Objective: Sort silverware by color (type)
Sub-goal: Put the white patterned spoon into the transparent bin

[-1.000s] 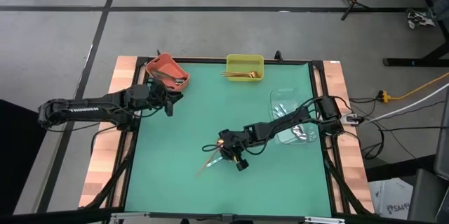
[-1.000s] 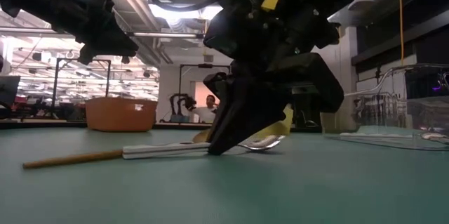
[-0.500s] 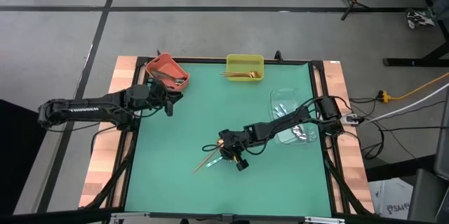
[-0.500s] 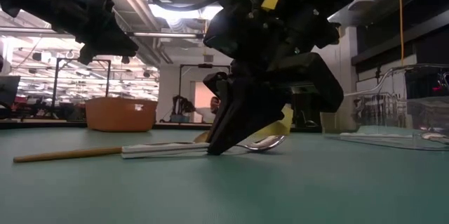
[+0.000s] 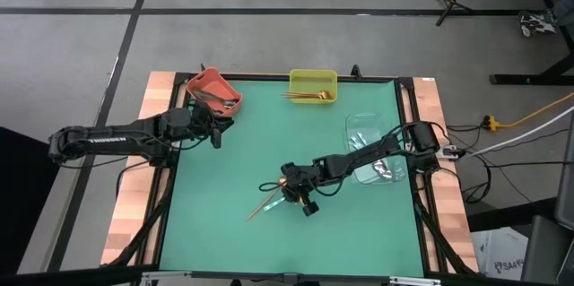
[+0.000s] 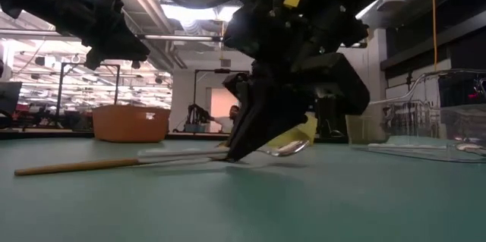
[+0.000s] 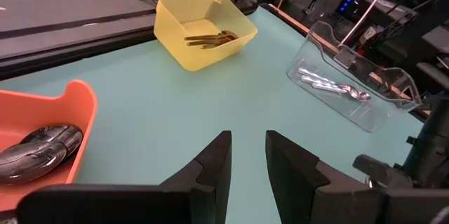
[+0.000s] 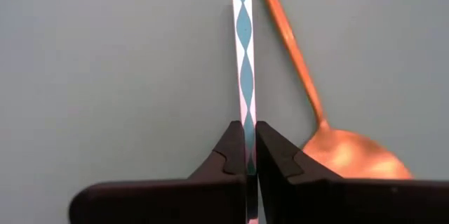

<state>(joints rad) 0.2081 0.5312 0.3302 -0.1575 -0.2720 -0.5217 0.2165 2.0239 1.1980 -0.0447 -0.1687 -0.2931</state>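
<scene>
Right gripper (image 5: pixel 299 198) low at mat centre, fingers (image 8: pixel 231 155) pinched tight on the thin handle of a silver spoon (image 6: pixel 281 149); in the low view the bowl end seems just clear of the mat (image 5: pixel 224 232), the handle tip still near it. Copper spoon (image 5: pixel 265 203) flat on the mat just beside, toward 8 o'clock of the gripper, its bowl (image 8: pixel 351 155) next to the fingertips but outside the grip.

Left gripper (image 7: pixel 245 155) hovering near the orange bin (image 5: pixel 213 90) at 10 o'clock, fingers narrowly parted, holding nothing.

Bins along the far and right edges: orange bin with dark spoons (image 7: pixel 42 150), yellow bin (image 5: pixel 313 85) at 12 o'clock with gold spoons (image 7: pixel 210 38), clear bin (image 5: pixel 354 129) at 3 o'clock with silver spoons (image 7: pixel 330 87).

Likely step: lift and carry to the clear bin. Best done straight up first, so the copper spoon is not dragged along. Grip is edge-on on a slim, slick handle, well off the bowl's weight, so probable sag or swivel; slow, level travel toward 3 o'clock, release low inside the bin wall.
</scene>
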